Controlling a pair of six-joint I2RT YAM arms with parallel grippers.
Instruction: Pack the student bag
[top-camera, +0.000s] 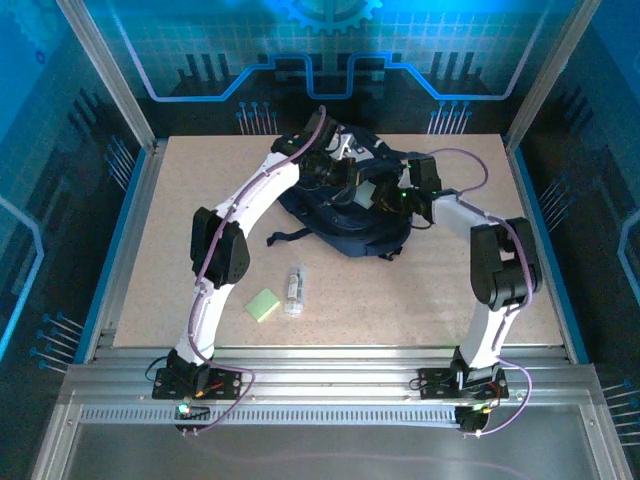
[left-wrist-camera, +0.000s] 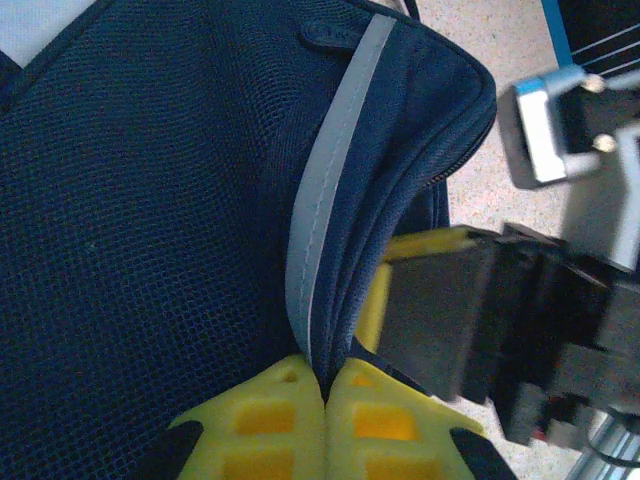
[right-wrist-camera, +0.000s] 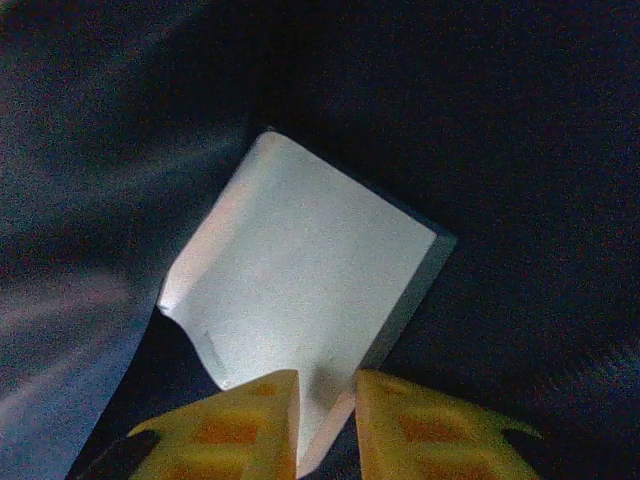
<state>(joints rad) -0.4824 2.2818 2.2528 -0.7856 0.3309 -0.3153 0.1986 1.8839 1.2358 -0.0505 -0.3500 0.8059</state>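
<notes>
**PACKING UNDER WAY: ONE PIECE GOING IN, TWO LEFT OUT**

Centres on the student bag (top-camera: 345, 232), lying flat toward twelve o'clock on the table (top-camera: 450, 300), with both arms reaching in over it. Seen close from the left wrist as navy mesh, with the pale zipper stripe (left-wrist-camera: 320, 200) running from one o'clock down to six. Pinched at six o'clock by the left gripper (left-wrist-camera: 325, 400), yellow fingers pressed together on the fabric lip at the stripe, apparently holding the opening up.

Inside, from the right wrist: dark lining all round a pale flat book (right-wrist-camera: 300, 290), tilted, its lowest corner at six o'clock. Nipped at that corner by the right gripper (right-wrist-camera: 325, 388), fingers drawn in to a narrow gap on the thin edge. From the left wrist, places that same gripper at three to four o'clock, a yellow finger slipped into the gap behind the zip.

Judged so far: one item inside the mouth of the bag but not yet let go. Cannot tell what else, if anything, lies within.

Outstanding, at seven o'clock of the bag and well apart from it on the bare board: a green pad (top-camera: 263, 304) and, just beside it at two o'clock, a clear bottle (top-camera: 293, 289). Probably also to do afterwards: closing the zip.
</notes>
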